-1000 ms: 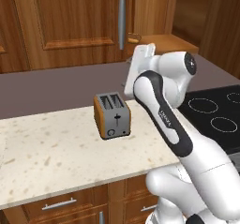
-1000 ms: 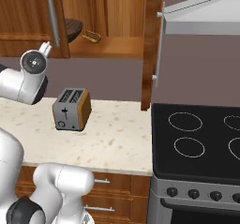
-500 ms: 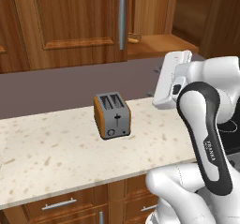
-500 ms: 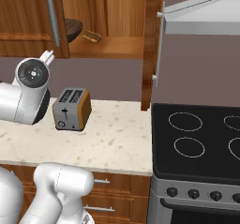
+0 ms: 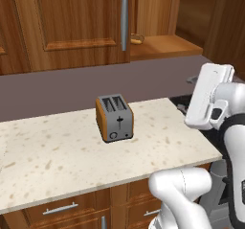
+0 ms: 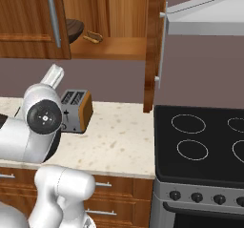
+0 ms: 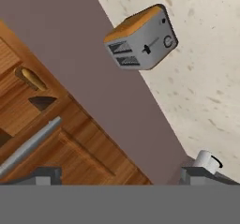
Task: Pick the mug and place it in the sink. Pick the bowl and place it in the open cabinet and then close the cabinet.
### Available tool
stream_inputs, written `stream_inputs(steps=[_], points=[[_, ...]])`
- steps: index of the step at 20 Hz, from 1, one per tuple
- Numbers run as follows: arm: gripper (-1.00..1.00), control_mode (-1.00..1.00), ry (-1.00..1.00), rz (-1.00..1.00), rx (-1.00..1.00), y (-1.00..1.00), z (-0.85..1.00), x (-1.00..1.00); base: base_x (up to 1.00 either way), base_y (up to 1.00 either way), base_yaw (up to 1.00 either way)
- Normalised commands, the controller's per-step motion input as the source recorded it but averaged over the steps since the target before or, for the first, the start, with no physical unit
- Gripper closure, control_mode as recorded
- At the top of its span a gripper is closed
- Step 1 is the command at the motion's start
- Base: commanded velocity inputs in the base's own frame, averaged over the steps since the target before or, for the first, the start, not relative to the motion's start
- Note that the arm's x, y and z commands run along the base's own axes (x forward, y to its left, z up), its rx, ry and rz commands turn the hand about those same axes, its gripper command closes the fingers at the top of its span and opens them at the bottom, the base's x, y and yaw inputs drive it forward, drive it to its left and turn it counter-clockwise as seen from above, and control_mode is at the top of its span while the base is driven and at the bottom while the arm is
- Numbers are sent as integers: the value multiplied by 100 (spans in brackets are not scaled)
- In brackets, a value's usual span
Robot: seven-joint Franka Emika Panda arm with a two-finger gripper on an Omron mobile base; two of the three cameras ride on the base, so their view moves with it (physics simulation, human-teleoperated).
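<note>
The bowl [image 6: 74, 28], dark brown, sits on the shelf of the open cabinet [image 6: 114, 48], half hidden behind the shut left door [image 6: 28, 22]. In the hand view a dark wedge [image 7: 42, 101] on that shelf looks like the same bowl. My gripper [image 7: 123, 175] is open and holds nothing, with its two tips low in the frame. The white hand [image 5: 209, 96] hangs over the counter's right end, below and in front of the cabinet [image 5: 162, 45], and it also shows beside the toaster [image 6: 53, 75]. The mug shows at the lower right of the hand view, and the sink is out of view.
A silver and orange toaster [image 5: 115, 118] stands mid-counter [image 5: 57, 161]. A small tan item [image 6: 93, 36] lies on the shelf beside the bowl. The cabinet's right door [image 6: 155, 46] hangs open toward the black stove [image 6: 200, 141] and the range hood [image 6: 205, 19].
The arm has swung right and down, drawing the hand back from the cabinet to the counter's right end. The jaws have stayed open.
</note>
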Motion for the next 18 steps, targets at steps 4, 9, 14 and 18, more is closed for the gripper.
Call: stream_inputs(steps=[4, 9, 14, 18], points=[[-100, -100, -14, 0, 0, -64, 0, -10, 0, 0, 0], [-100, -100, -9, 0, 1, -62, 0, 0, 0, 0, 0], [-100, -100, -10, 0, 0, -60, 0, 0, 0, 0, 0], [-100, -100, -10, 0, 0, -59, 0, 0, 0, 0, 0]])
